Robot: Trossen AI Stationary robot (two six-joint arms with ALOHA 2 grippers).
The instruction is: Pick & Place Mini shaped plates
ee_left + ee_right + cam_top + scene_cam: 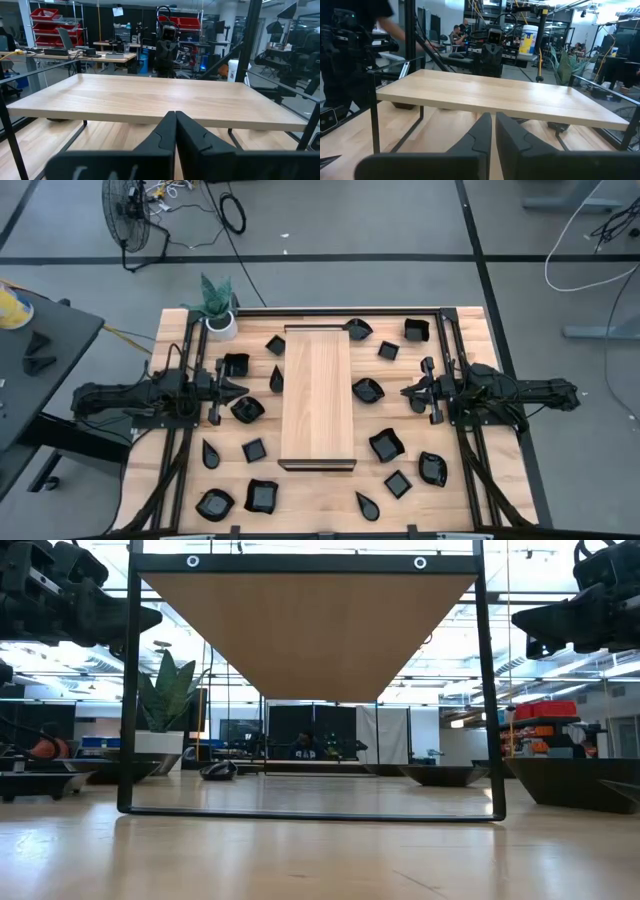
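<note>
High view: left gripper [238, 390] hangs over the left half of the table [170, 335], tip pointing at the long wooden board [318, 395], fingers pressed together, holding nothing. Left wrist view confirms it: both fingers [162, 132] meet with no gap and nothing sits between them. Right gripper [408, 391] mirrors it over the right half, tip just off the board's right edge, also closed and empty; right wrist view shows its fingers [481, 131] together apart from a thin slit.

The board is a raised shelf on a thin black frame [128, 720], running down the table's centre from near the far edge to well short of the near edge.

Mini shaped plates [386, 445] are scattered on the tabletop on both sides of the board, none on it. Left side: a square one [235, 365] and a bowl [247, 409] right by the left gripper, a teardrop [211, 453] and small square [254, 449] nearer the front, two bowls [215, 503] at the near-left corner. Right side: a bowl [367, 390] touching the board's right edge, squares [416, 330] at the far edge, more [432, 468] toward the near-right corner. Neither gripper touches any plate.

A white pot with a green plant [218, 308] stands at the far-left corner.

No readable labels or writing in any view.
</note>
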